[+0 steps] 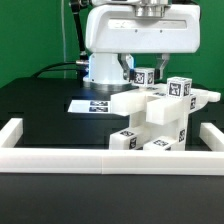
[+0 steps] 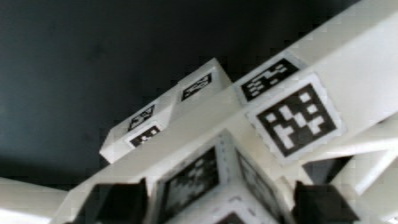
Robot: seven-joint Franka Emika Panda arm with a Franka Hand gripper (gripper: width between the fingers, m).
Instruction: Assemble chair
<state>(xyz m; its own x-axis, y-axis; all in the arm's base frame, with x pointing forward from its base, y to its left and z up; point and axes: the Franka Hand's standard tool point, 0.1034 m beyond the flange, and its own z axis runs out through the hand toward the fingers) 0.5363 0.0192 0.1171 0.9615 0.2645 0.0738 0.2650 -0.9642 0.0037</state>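
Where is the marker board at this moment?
In the exterior view, the marker board lies flat on the black table, left of centre, just left of the chair and behind the white border frame.

chair (image 1: 160, 115): matt white plastic, smooth, with printed black-and-white tags
border frame (image 1: 60, 157): matt white
table (image 1: 40, 105): matt black
arm housing (image 1: 135, 35): glossy white
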